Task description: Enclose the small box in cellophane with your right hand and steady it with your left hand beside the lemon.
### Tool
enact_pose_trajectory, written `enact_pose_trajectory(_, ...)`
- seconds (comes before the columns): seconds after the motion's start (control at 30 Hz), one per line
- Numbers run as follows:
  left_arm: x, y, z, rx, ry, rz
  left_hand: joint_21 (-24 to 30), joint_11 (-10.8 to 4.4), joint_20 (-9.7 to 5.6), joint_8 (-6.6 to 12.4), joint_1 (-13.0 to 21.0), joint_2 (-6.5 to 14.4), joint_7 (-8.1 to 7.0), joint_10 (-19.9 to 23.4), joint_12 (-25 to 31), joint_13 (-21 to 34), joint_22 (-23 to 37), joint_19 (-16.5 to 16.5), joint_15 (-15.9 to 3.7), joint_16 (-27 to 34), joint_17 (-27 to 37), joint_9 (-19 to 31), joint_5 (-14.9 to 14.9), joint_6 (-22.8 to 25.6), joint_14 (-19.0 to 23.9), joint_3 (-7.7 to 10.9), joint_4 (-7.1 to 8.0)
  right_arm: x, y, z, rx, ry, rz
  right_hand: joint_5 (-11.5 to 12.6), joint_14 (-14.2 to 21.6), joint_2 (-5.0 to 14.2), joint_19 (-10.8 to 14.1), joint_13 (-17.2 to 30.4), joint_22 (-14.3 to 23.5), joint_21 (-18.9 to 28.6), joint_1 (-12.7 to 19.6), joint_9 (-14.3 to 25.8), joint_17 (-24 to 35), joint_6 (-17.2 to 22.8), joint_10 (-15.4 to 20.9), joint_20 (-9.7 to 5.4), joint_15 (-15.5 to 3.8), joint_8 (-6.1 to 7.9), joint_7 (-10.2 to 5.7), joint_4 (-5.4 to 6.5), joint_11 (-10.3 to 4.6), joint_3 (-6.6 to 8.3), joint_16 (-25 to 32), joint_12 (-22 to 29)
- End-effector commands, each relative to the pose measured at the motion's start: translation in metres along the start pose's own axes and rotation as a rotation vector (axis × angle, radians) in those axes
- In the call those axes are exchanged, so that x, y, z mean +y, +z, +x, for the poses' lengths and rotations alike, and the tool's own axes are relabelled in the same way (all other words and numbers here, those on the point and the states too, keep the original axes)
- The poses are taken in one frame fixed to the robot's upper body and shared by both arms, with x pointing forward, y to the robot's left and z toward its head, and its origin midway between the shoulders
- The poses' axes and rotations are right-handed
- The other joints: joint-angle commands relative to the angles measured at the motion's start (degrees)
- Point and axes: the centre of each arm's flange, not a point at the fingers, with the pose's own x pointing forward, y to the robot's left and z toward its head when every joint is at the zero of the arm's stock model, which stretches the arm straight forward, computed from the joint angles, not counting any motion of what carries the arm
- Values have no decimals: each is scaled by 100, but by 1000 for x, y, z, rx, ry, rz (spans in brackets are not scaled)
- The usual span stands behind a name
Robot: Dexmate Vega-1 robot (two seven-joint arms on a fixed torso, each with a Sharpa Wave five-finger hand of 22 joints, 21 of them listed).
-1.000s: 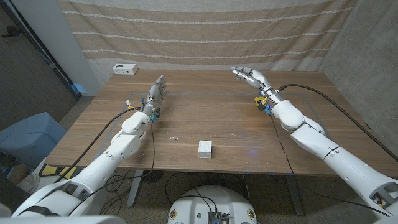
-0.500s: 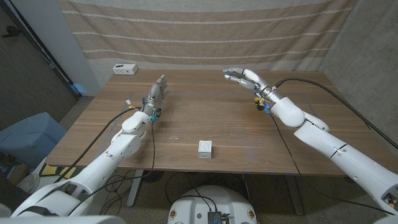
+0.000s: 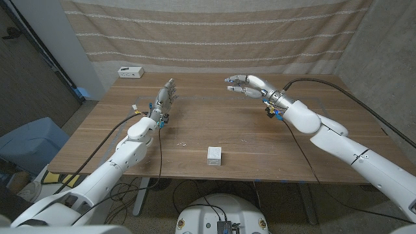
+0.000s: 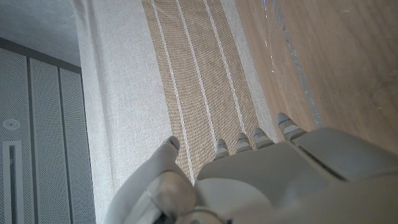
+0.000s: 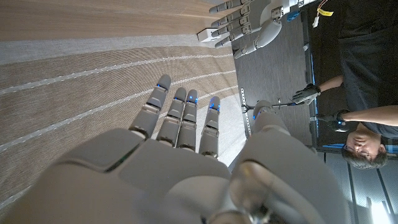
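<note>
The small white box [image 3: 214, 155] stands near the table's front edge, about mid-width. My right hand [image 3: 246, 84] hovers over the far middle of the table, well behind the box, fingers apart and holding nothing; its palm [image 5: 180, 134] shows in the right wrist view. My left hand [image 3: 166, 96] is at the far left, fingers straight and empty, seen also from its own wrist [image 4: 249, 180] and from the right wrist [image 5: 245, 25]. Faint glints [image 3: 182, 143] lie on the wood left of the box; I cannot tell whether they are a clear sheet.
A small white device [image 3: 130, 72] sits at the table's back left corner, also in the right wrist view [image 5: 208, 35]. A striped curtain [image 3: 214, 32] hangs behind the table. A person [image 5: 348, 118] holding controllers stands off to the side.
My right hand has swung toward the table's middle, away from the right edge, still raised and empty. The left hand and the box have not moved.
</note>
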Motion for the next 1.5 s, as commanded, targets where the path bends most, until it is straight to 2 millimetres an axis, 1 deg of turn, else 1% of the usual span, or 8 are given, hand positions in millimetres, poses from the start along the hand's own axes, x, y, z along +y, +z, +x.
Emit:
enact_pose_trajectory(0.03,-5,2,-10,-5,6,3,-26,41,-9,1,-9,-51,-25,-51,24,10,30,5,3,16,22,17,-30,29,15,7,-22,10,18,-4,-49,74,-52,-34,15,-1,33,15,29,-6,87,8,23,31,7,11,-8,-35,-16,-53,-28,32,-23,-41)
enact_pose_trajectory(0.13,-6,2,-14,-9,8,3,-29,-8,-4,1,-10,-51,-29,-47,22,10,30,7,1,13,22,17,-30,32,13,7,-25,15,22,-6,-56,87,-51,-41,11,-11,35,15,29,-11,98,8,24,27,0,7,-14,-50,-30,-64,-26,44,-34,-55)
enact_pose_trajectory(0.23,-7,3,-17,-15,10,3,-32,48,-2,0,-10,-52,-28,-34,24,9,31,11,-6,13,22,17,-30,35,18,6,-29,21,24,-8,-60,100,-56,-45,7,-16,36,15,29,-14,102,8,26,24,9,6,-22,-60,-31,-69,-18,53,-42,-60)
enact_pose_trajectory(0.8,-10,6,-31,-30,-2,5,-45,23,2,1,-12,-52,-22,-17,15,6,32,26,-5,10,22,17,-30,55,34,3,-44,46,51,-23,-72,172,-124,-67,10,-27,39,18,31,-30,113,11,35,31,15,-8,-32,-98,-32,-80,-25,93,-68,-94)
enact_pose_trajectory(1.0,-9,7,-33,-32,-13,9,-51,65,5,3,-13,-51,-19,-2,15,6,33,28,-3,8,21,17,-30,69,37,3,-50,54,58,-29,-58,184,-139,-79,10,-42,39,19,32,-34,83,12,43,39,16,-7,-38,-108,-27,-64,-26,86,-72,-105)
enact_pose_trajectory(1.13,-9,8,-33,-33,-24,10,-54,21,4,2,-13,-51,-19,5,15,5,33,33,2,6,21,17,-30,69,37,3,-53,60,63,-33,-52,190,-171,-90,3,-60,34,20,32,-40,49,12,49,32,6,-12,-39,-121,-31,-49,-40,73,-78,-117)
enact_pose_trajectory(1.27,-9,8,-31,-35,-37,11,-59,53,4,1,-13,-51,-16,10,14,5,33,31,2,5,21,17,-30,72,39,3,-56,65,67,-38,-38,192,-212,-108,3,-95,37,23,33,-47,-14,14,60,-95,-55,-5,-61,-190,-115,-24,-74,54,-87,-161)
enact_pose_trajectory(1.5,-11,8,-30,-34,-54,13,-64,18,2,-2,-15,-50,-13,3,5,4,34,37,3,3,21,17,-30,72,39,1,-61,73,71,-47,-21,206,-219,-121,-33,-152,25,25,34,-61,-72,17,66,-191,-121,2,-82,-239,-128,-12,-74,28,-113,-205)
